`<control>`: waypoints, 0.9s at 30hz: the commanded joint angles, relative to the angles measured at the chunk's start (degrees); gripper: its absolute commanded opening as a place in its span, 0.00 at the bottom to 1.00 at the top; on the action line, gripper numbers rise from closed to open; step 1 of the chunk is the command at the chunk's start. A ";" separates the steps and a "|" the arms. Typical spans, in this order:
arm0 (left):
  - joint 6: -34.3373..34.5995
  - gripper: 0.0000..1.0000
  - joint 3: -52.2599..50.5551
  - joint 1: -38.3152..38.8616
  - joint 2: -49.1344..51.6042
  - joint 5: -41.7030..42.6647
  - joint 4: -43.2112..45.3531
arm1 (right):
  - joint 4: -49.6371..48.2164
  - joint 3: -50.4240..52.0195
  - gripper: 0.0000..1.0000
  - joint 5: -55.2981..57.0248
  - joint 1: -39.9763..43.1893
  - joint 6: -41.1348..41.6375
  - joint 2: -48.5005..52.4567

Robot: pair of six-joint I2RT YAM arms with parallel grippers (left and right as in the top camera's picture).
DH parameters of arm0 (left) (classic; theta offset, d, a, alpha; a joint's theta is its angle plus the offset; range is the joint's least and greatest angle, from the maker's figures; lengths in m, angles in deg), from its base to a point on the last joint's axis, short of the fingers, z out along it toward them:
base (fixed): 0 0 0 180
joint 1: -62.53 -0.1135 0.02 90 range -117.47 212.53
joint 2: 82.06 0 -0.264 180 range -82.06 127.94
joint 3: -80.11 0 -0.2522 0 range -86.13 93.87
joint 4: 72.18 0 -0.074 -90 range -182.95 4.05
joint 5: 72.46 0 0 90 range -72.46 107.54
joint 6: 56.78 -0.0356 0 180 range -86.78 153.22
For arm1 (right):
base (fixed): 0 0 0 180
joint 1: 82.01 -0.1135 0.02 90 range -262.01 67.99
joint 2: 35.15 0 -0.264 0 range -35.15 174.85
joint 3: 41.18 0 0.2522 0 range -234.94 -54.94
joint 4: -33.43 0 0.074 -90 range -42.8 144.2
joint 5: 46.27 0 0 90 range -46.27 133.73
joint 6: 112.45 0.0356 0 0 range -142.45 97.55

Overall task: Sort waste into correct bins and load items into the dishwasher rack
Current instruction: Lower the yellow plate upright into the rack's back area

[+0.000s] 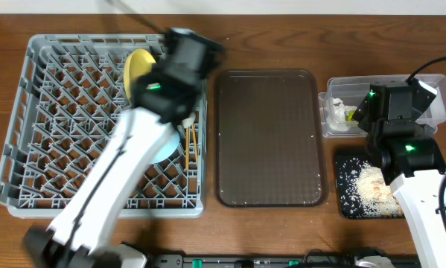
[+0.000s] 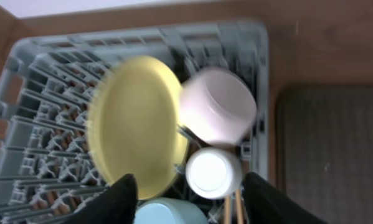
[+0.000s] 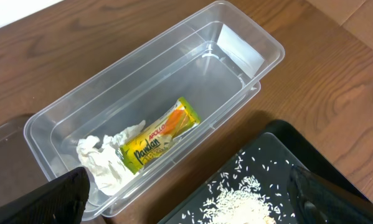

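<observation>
Brown worktop (image 1: pixel 282 22) is carrying a grey plastic dishwasher rack (image 1: pixel 51 134) at left; left jaws are hanging open, empty, over its round yellow plate (image 2: pixel 133 118), right jaws likewise over a clear plastic tub (image 3: pixel 192 81).

- Grey rack (image 1: pixel 51 112): yellow plate (image 2: pixel 136 118) upright on edge, white bowl (image 2: pixel 220 106) on its side just beside it; light blue cup (image 2: pixel 170 213) and chopsticks (image 1: pixel 191 149) near.
- Clear tub (image 3: pixel 236 43): yellow-green wrapper (image 3: pixel 158 142) touching crumpled white napkin (image 3: pixel 102 155).
- Black tray (image 3: pixel 298 149): pale crumbly scraps (image 3: pixel 242 202), heaped and scattered.
</observation>
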 commanded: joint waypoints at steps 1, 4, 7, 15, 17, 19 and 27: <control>2.38 0.72 -0.13 -5.92 -2.25 7.28 -0.17 | 0.15 -0.59 0.99 0.85 0.15 0.72 -0.44; 2.36 0.78 -0.20 -10.99 -2.14 11.39 -0.20 | 0.15 -0.57 0.99 0.85 0.15 0.72 -0.44; 2.36 0.55 -0.20 -15.19 -0.96 14.93 -0.09 | 0.15 -0.59 0.99 0.85 0.15 0.72 -0.44; 1.40 0.50 -0.20 -20.04 6.23 16.65 0.17 | 0.15 -0.59 0.99 0.85 0.15 0.72 -0.44; 1.03 0.50 -0.20 -20.85 8.37 16.68 0.48 | 0.15 -0.59 0.99 0.85 0.15 0.72 -0.44; 1.03 0.50 -0.20 -21.49 10.23 16.90 0.76 | 0.15 -0.57 0.99 0.85 0.15 0.72 -0.44; -2.60 0.36 -0.17 -22.43 13.38 16.90 1.22 | 0.15 -0.59 0.99 0.85 0.15 0.72 -0.44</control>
